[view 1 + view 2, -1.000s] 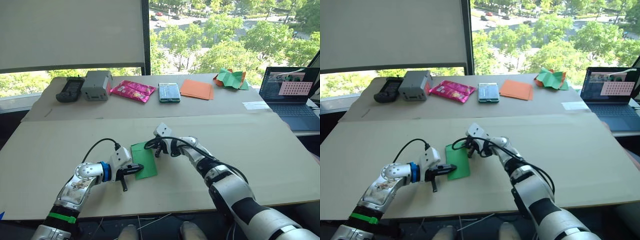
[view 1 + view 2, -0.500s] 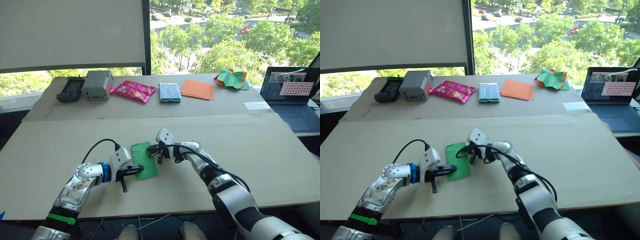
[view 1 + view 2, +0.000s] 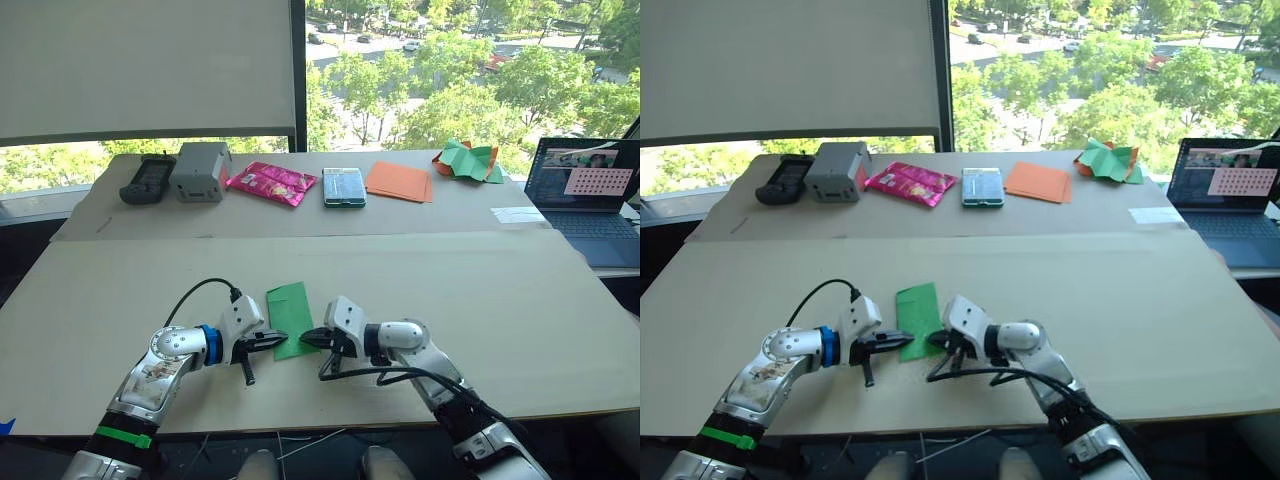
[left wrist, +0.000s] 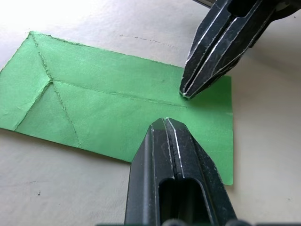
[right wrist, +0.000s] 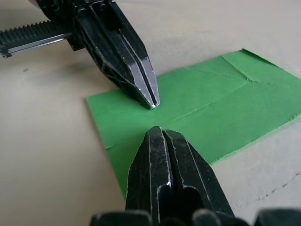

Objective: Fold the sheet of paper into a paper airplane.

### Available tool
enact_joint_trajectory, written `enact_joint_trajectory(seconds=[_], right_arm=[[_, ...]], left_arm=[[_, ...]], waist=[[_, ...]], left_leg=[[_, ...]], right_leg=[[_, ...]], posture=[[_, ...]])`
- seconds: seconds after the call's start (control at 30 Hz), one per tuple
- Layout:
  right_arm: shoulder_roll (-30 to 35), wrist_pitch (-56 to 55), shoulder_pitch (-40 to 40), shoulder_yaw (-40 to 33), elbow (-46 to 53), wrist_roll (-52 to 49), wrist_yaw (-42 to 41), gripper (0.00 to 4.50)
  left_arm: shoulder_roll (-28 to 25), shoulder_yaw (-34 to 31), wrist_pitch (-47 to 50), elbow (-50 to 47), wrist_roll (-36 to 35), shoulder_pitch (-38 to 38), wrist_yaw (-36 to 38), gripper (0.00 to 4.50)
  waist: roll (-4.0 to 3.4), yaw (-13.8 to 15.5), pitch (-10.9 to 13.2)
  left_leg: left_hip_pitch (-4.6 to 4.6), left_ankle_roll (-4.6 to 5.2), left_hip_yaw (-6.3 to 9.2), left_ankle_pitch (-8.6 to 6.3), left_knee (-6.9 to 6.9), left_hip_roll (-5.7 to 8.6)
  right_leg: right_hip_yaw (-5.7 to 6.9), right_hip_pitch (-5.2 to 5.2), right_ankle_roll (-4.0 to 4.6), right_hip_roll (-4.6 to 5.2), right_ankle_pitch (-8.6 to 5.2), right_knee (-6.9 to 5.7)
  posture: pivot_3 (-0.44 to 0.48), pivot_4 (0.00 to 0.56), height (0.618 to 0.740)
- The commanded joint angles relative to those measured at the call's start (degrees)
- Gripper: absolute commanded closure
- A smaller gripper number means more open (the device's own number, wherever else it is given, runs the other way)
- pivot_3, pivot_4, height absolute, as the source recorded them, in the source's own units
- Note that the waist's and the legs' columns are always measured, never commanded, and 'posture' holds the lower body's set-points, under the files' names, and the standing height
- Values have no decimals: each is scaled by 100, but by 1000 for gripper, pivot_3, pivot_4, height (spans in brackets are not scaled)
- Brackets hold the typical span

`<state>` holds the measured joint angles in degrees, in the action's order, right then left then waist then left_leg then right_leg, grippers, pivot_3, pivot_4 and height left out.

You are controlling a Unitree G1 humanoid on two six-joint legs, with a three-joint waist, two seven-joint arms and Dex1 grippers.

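The sheet of paper (image 3: 289, 312) is bright green and lies flat on the near table as a narrow rectangle, with a long centre crease and diagonal creases at its far end (image 4: 42, 89). My left gripper (image 3: 279, 341) is shut, its tip resting on the sheet's near end (image 4: 164, 122). My right gripper (image 3: 305, 340) is also shut and points at the left one from the other side. Its tip sits on the same near end (image 5: 158, 130), a finger's width from the left tip. Neither gripper has the paper between its fingers.
On the far table lie a black device (image 3: 148, 180), a grey box (image 3: 200, 172), a pink packet (image 3: 268, 183), a teal case (image 3: 344, 187), flat orange sheets (image 3: 398, 180) and a crumpled green-and-orange heap (image 3: 466, 160). A laptop (image 3: 590, 205) stands at right.
My right gripper has moved from the sheet's far right edge back to its near end, where it now faces the left gripper. The left gripper and the sheet have stayed put.
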<state>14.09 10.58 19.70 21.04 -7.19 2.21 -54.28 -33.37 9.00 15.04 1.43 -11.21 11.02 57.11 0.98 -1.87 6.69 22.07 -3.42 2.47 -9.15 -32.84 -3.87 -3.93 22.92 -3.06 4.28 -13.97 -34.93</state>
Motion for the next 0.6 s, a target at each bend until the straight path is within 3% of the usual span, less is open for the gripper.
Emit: enact_joint_trajectory(seconds=[0.03,0.33,0.6], right_arm=[[257,461,-305,201,167,-28,-156,4458],[269,557,-108,-56,275,-311,118,4458],[129,152,583,-19,-922,-216,310,4458]], left_arm=[[-62,70,29,161,88,-4,41,4500],[-42,103,-41,276,126,85,88,4500],[-45,115,-93,325,127,122,110,4500]], waist=[[1,2,0],[8,6,3],[14,7,14]], left_leg=[[0,0,0,0,0,0],[1,-2,-1,-1,0,0],[13,-2,-2,-1,-1,1]], right_leg=[[0,0,0,0,0,1],[1,4,0,2,-1,7],[1,17,0,1,-1,5]], posture=[[0,150,706],[0,150,706],[0,150,706]])
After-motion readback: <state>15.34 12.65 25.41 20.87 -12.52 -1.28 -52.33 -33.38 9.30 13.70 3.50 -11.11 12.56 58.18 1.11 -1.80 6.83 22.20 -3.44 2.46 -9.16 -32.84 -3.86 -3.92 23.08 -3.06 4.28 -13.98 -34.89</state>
